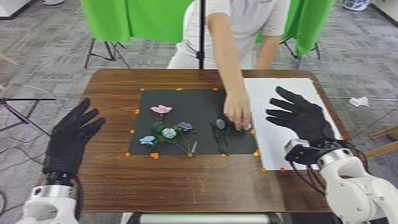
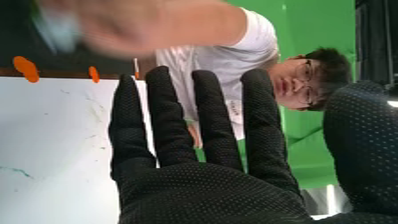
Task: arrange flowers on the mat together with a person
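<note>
On the black mat (image 1: 182,145) lie a pink flower (image 1: 161,109), a light blue flower (image 1: 147,140), a pale teal flower (image 1: 169,133) and a grey-blue flower (image 1: 185,126). A person's hand (image 1: 237,111) reaches down over the mat's right part, beside a dark-stemmed bluish flower (image 1: 220,123); whether it holds anything I cannot tell. My right hand (image 1: 305,119) is over the white sheet, right of the person's hand, fingers straight and holding nothing. In the right wrist view my right hand (image 2: 209,192) has its fingers extended. My left hand (image 1: 73,137) is left of the mat, open and empty.
A white sheet (image 1: 275,150) lies right of the mat on the brown table (image 1: 195,187). Orange marks dot the edges of mat and sheet. A thin dark pole (image 1: 202,35) rises behind the table's far edge, with green cloth (image 1: 133,20) farther back.
</note>
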Robot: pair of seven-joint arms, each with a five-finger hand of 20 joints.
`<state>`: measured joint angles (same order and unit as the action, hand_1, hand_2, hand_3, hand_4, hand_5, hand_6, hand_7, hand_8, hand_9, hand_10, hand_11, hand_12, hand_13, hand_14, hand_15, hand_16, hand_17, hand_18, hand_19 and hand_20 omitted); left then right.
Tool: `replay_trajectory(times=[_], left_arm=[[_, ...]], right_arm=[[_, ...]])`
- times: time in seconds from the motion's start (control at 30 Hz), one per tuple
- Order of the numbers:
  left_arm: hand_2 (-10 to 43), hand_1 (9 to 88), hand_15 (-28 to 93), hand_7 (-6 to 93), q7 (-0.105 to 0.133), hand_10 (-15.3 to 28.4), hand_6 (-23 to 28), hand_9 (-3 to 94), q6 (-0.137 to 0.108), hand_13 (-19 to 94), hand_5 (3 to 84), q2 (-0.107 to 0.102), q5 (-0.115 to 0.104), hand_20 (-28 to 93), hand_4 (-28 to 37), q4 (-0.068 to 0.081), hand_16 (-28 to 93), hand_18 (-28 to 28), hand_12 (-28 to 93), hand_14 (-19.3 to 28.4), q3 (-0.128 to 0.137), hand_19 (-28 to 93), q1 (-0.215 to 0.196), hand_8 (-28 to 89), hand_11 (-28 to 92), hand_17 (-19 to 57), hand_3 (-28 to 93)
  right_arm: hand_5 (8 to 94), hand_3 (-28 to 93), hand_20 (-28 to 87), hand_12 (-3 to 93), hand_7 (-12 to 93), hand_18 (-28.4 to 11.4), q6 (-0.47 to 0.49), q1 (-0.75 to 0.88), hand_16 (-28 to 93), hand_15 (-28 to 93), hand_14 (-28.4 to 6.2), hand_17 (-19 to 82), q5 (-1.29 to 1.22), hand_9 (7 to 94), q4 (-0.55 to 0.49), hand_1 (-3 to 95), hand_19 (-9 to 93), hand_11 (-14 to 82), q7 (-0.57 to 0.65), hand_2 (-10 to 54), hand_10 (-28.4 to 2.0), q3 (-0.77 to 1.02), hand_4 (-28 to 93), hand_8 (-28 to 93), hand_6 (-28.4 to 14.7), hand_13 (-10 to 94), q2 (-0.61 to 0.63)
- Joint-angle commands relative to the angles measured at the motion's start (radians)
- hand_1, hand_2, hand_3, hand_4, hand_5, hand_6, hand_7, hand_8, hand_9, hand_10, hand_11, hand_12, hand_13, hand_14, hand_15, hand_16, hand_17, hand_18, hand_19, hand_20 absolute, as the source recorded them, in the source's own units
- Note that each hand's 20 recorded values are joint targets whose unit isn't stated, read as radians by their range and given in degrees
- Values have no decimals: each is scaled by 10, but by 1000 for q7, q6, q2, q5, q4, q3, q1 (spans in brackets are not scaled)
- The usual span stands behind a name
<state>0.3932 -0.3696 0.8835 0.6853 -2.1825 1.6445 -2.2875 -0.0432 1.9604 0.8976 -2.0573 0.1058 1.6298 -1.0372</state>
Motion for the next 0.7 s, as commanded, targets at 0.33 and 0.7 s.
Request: replay_trajectory(times=[0.33,0.7], left_arm=[[47,225,375,90,-45,154,39,335,31,238,371,26,24,159,-283,-4,-38,279,95,225,23,488,-30,-85,190,-91,793],[48,225,372,89,-32,155,39,335,27,237,367,15,15,156,-283,-2,-36,280,95,225,14,485,-32,-83,189,-92,792]], right_arm=[[425,772,171,137,135,-228,-8,26,181,216,-172,89,-7,440,-7,167,494,61,-20,85,-121,-4,-283,-125,47,346,-5],[423,773,170,138,133,-228,2,27,182,212,-171,88,-16,438,-4,164,488,59,-24,82,-122,-2,-283,-123,47,346,-13]])
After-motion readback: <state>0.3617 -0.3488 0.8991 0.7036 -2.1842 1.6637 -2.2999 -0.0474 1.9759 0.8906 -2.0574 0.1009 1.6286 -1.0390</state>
